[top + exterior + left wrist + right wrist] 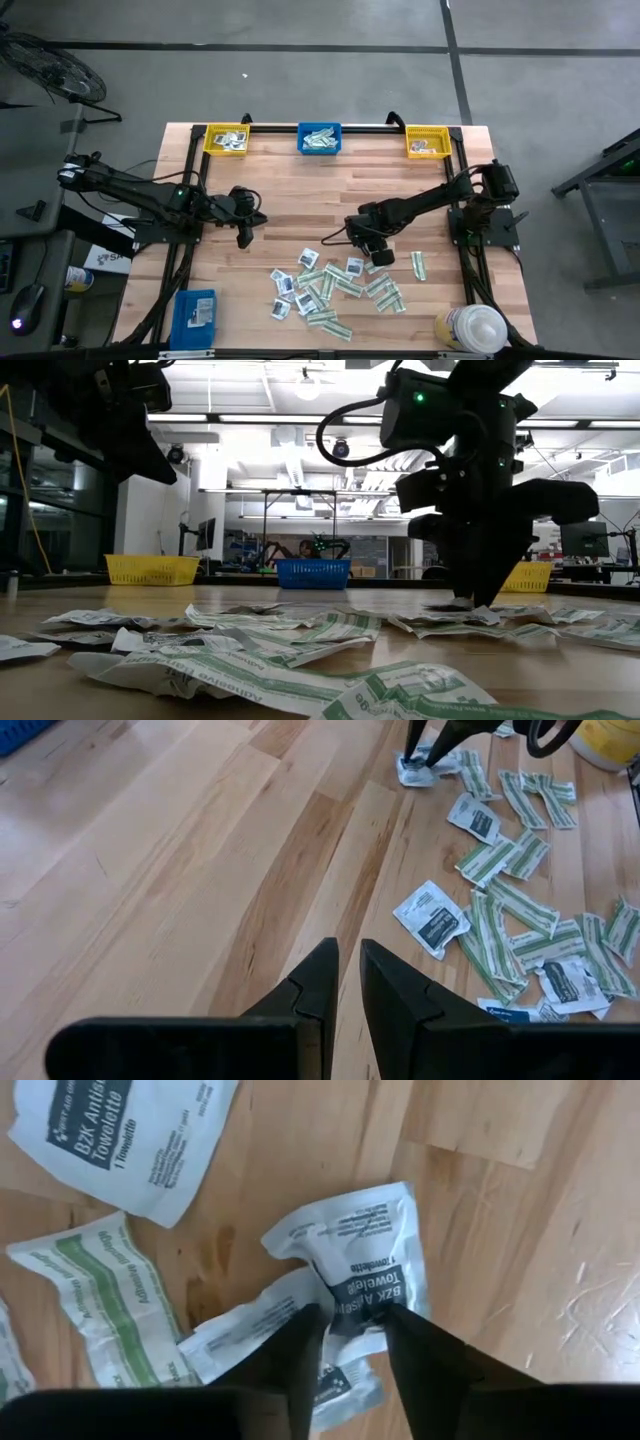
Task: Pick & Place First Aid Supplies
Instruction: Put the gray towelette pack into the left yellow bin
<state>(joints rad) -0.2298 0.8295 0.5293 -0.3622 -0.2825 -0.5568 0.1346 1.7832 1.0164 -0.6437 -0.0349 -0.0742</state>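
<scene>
Right gripper (345,1325) down at the near-centre packet pile (335,290), jaws straddling a white towelette packet (365,1255) lying on the wooden table (300,190), closure on it not confirmed, left gripper (345,985) above bare wood, jaws narrowly parted, empty.

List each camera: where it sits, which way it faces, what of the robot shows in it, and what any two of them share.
High view: overhead, facing straight down at the table; both arms and three far-edge bins.
Low view: at tabletop height, facing across the packets toward the bins; the right gripper comes down onto a packet.
Left wrist view: above bare wood, facing the packet pile; the left gripper at its bottom.
Right wrist view: close over a white towelette packet; the right gripper's fingers straddle it.
Shared: that packet shows in the left wrist view too.
</scene>
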